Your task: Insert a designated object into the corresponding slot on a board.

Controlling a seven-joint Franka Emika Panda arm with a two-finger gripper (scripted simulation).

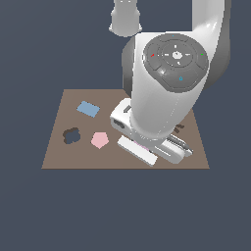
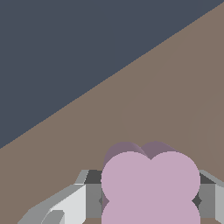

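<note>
The arm (image 1: 164, 93) fills the middle of the exterior view, bent down over the brown board (image 1: 59, 157) with its gripper (image 1: 152, 149) low above the board's near edge. In the wrist view the gripper (image 2: 150, 199) is clamped on the lilac clover piece (image 2: 150, 183), one grey finger (image 2: 92, 199) pressed to each side of it, with bare board behind. In the exterior view only a thin sliver of the lilac clover piece (image 1: 143, 147) shows under the hand. Well away from the gripper, toward the exterior view's left, lies the dark clover-shaped slot (image 1: 71, 135), open with nothing in it. Between the slot and the gripper lies a pink pentagon (image 1: 99, 140), and beyond that, farther from the gripper, a light blue rectangle (image 1: 88, 109). A small dark mark (image 1: 179, 128) shows just beside the gripper on its other side.
</note>
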